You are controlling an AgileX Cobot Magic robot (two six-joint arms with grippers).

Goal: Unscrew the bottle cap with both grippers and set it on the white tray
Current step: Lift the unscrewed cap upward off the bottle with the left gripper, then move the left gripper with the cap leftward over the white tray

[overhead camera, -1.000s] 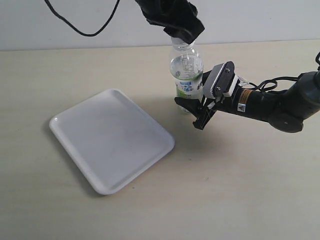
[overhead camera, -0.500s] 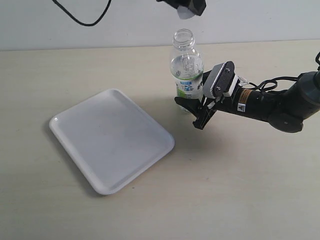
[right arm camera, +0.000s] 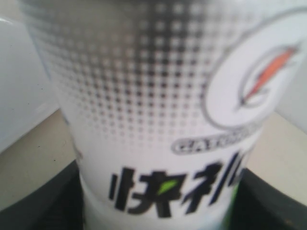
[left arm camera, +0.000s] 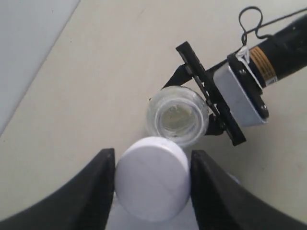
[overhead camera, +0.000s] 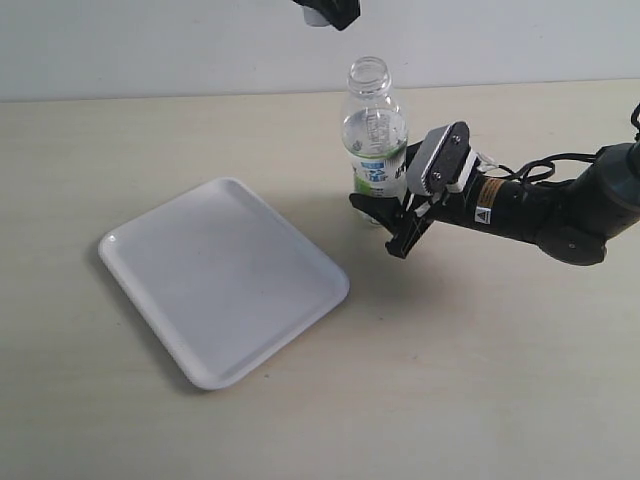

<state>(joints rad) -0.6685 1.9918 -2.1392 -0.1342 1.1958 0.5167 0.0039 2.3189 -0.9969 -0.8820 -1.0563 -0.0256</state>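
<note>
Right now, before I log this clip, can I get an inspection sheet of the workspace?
Surface: beige table, no spills visible.
Job's things: bottle upright, neck uncapped; bottle cap off and held clear of the neck; white tray flat on the table, nothing on it.
Clutter: nothing seen.
Grippers: left gripper raised, shut on the bottle cap; right gripper clamped on the bottle's lower part.
Cables: black cable looped by the right arm.
Surroundings: pale wall behind the table.
</note>
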